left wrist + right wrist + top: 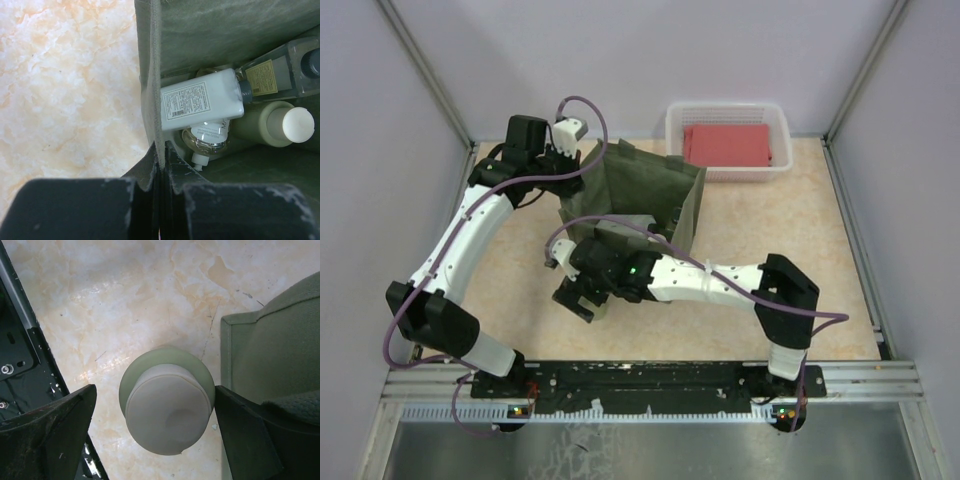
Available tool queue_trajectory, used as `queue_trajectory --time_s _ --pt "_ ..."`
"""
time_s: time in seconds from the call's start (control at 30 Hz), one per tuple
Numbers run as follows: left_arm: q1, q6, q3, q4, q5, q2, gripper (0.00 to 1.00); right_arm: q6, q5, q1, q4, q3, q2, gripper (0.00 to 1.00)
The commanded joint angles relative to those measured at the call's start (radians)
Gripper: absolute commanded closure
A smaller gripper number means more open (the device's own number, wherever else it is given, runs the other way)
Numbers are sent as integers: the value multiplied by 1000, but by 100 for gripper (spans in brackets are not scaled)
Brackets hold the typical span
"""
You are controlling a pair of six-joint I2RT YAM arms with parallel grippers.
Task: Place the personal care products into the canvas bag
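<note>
Cream marbled table (800, 250), pale lilac walls (620, 50); left gripper (159, 180) pinched onto bag (225, 30) rim, white bottle (200, 105) and others inside; right gripper (155, 392) spread wide around upright green bottle (167, 415) beside bag.

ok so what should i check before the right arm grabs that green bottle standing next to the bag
1. Left gripper pinching the canvas bag wall: ok, the fabric sits between its shut fingers.
2. Bag mouth open: ok, the left wrist view looks down onto the white bottle lying inside.
3. Olive bottle upright on the table: ok, seen end-on from above.
4. Bottle centred in the right gripper: ok, one finger on each side.
5. Fingers low enough on the bottle's body: cannot tell from straight above.
6. Bottle gripped: not ok, the jaws stand open.
</note>
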Motion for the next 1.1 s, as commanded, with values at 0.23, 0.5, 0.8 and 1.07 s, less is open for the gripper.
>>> queue_trajectory --time_s 0.23,0.5,0.8,1.07 --pt "12 17 -5 97 9 -35 100 3 19 1 78 17 56 5" --pt "13 16 -9 99 9 -35 100 1 42 1 74 0 72 22" --pt "15 11 -24 107 13 -31 100 32 34 1 124 -60 -38 97" --pt "19 13 -23 108 20 -26 100 93 98 2 -34 -66 -332 100"
